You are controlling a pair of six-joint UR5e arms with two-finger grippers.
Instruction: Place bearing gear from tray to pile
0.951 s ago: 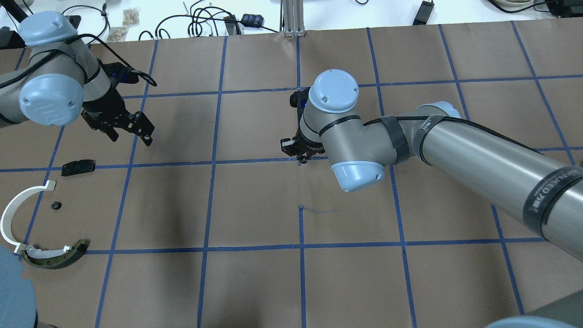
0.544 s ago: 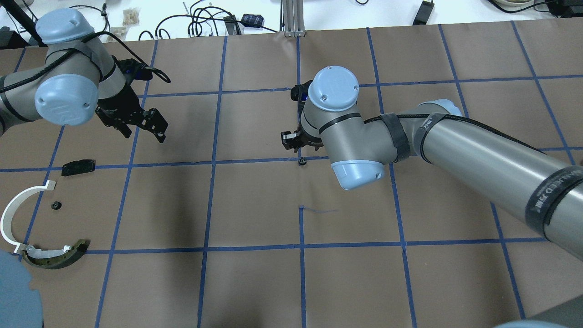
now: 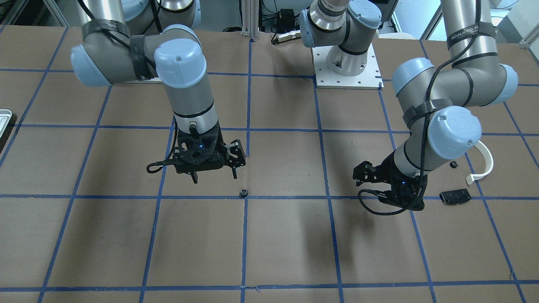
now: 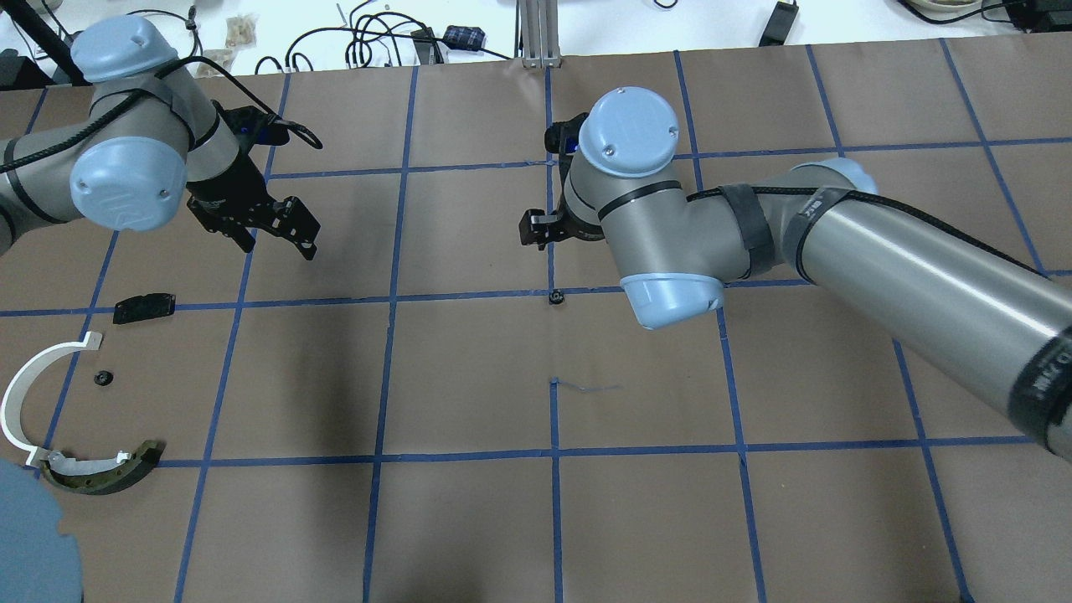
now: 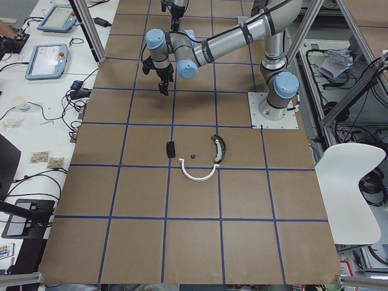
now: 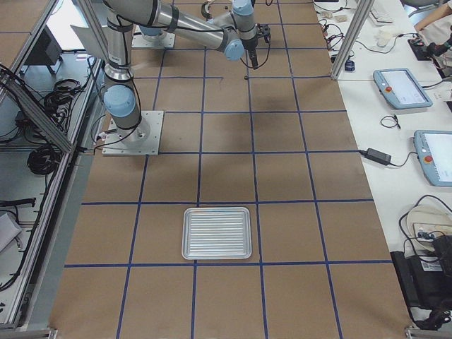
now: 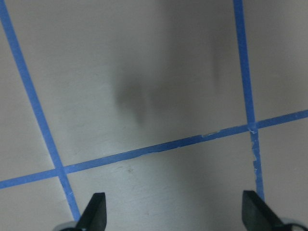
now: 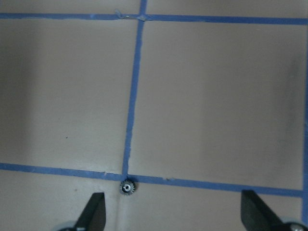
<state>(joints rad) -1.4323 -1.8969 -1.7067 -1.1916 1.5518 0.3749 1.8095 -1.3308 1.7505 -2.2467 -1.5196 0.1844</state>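
Observation:
The bearing gear [image 4: 554,296] is a small dark toothed ring lying on a blue tape crossing mid-table; it also shows in the front view [image 3: 243,193] and the right wrist view [image 8: 127,187]. My right gripper [image 3: 214,174] is open and empty, raised just beyond the gear. My left gripper [image 4: 280,247] is open and empty over bare paper. The pile lies at the near left: a white arc [image 4: 25,385], an olive curved piece [image 4: 109,473], a black plate [image 4: 144,306] and a second small gear [image 4: 102,378]. The silvery tray [image 6: 217,232] sits far off on the right.
The table [image 4: 469,519] is covered in brown paper with a blue tape grid. Cables and small boxes [image 4: 377,38] lie beyond the far edge. The right arm's long forearm [image 4: 921,268] spans the right half of the table.
The right gripper has let go of the gear on the tape crossing and drawn up and away from it. The left arm has swung right, toward the table's middle.

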